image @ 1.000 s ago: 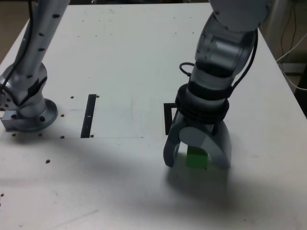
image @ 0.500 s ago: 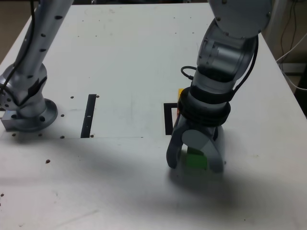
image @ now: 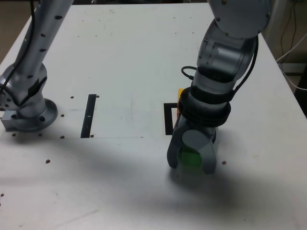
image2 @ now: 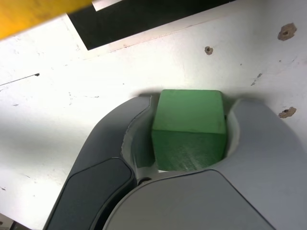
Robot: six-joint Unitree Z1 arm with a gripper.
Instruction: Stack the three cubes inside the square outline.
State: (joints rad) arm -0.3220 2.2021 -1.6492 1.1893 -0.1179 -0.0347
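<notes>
Robotics lab bench: white drilled table (image: 120, 57) with screw holes, arm base (image: 29, 115) bolted down, black tape strip (image: 89, 116), loose cables (image: 290, 43) at the edge.

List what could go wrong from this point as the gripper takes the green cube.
1. The gripper has the green cube between its jaws, but the wrist view shows one jaw meeting it near an edge, so it might twist or slip on lifting.
2. The yellow cube sits just behind the wrist, by the square outline; a swing that way could knock it.
3. The arm hides the stack, making placement harder to judge.
</notes>
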